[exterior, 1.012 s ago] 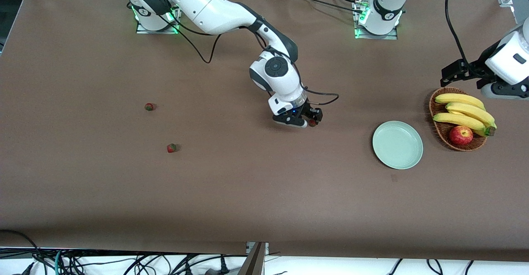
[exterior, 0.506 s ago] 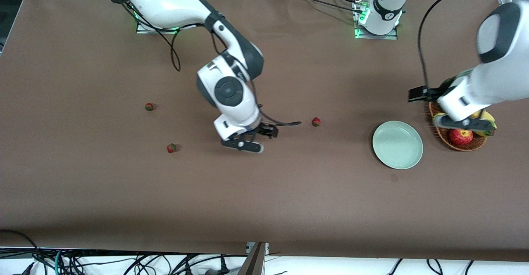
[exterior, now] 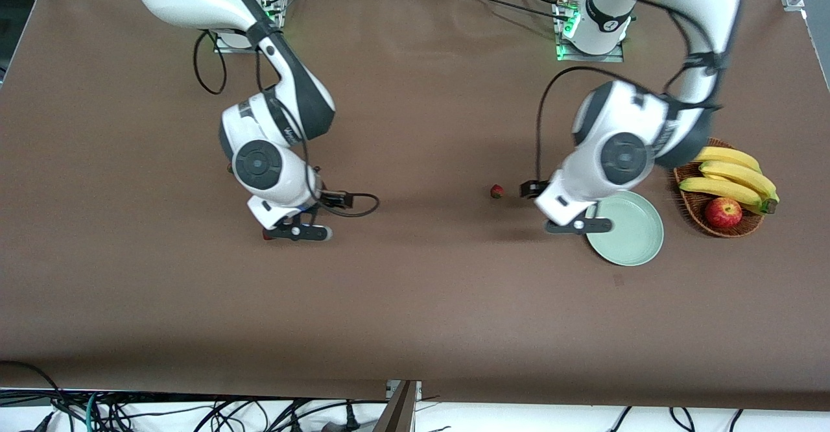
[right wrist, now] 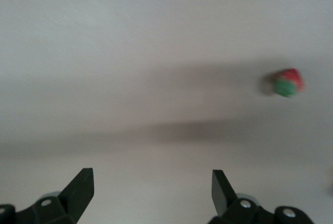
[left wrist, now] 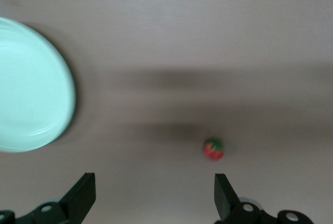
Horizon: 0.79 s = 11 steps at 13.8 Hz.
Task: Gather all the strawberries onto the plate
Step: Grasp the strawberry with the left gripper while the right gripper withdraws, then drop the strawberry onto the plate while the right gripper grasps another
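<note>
The left gripper (exterior: 577, 226) hangs wide open over the edge of the plate (exterior: 632, 240), one strawberry (exterior: 497, 191) on the table beside it. The right gripper (exterior: 297, 232), open too, is over another strawberry (right wrist: 288, 82)

Brown cloth-covered table (exterior: 415, 328), aluminium frame posts at its corners, cable tangle (exterior: 130, 412) on the pale floor at its near edge.

Brown table (exterior: 415, 315): strawberries (exterior: 497, 191), plate (exterior: 632, 240), fruit basket (exterior: 697, 206).
</note>
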### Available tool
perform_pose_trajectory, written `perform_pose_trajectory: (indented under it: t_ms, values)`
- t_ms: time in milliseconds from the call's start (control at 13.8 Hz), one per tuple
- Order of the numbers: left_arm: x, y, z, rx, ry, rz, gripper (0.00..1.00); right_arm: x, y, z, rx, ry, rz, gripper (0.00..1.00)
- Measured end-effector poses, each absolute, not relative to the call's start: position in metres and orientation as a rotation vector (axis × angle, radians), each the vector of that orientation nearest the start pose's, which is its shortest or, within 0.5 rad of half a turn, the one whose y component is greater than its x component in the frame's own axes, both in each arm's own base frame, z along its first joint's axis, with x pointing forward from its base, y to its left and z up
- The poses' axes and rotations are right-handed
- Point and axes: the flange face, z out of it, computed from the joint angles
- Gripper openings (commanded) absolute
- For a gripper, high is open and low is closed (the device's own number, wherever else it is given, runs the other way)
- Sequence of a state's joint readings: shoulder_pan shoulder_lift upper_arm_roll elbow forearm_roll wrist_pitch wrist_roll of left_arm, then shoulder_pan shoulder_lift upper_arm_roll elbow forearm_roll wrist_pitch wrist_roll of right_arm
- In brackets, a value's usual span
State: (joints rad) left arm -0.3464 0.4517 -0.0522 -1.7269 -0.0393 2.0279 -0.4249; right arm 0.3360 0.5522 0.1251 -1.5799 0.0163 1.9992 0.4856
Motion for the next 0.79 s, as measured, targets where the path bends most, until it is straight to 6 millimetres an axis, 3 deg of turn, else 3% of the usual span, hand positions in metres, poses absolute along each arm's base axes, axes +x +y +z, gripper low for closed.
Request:
perform_pose_trajectory:
  t_ms: [145,361,578,795]
  values:
    - [0.571,-0.280,0.262,-3.133,-0.109,0.181,1.00,0.600,0.249,0.304,-3.128,-0.003,0.298,1.00]
    - [0.546,-0.299,0.212,-3.115,-0.086,0.167,1.00,0.579,0.190,0.298,-3.165,-0.075,0.370,1.00]
    - [0.541,-0.302,0.185,-3.106,-0.063,0.167,1.00,0.555,0.149,0.284,-3.210,-0.115,0.446,1.00]
    - [0.535,-0.308,0.179,-3.100,-0.044,0.180,1.00,0.537,0.115,0.256,-3.213,-0.104,0.482,1.00]
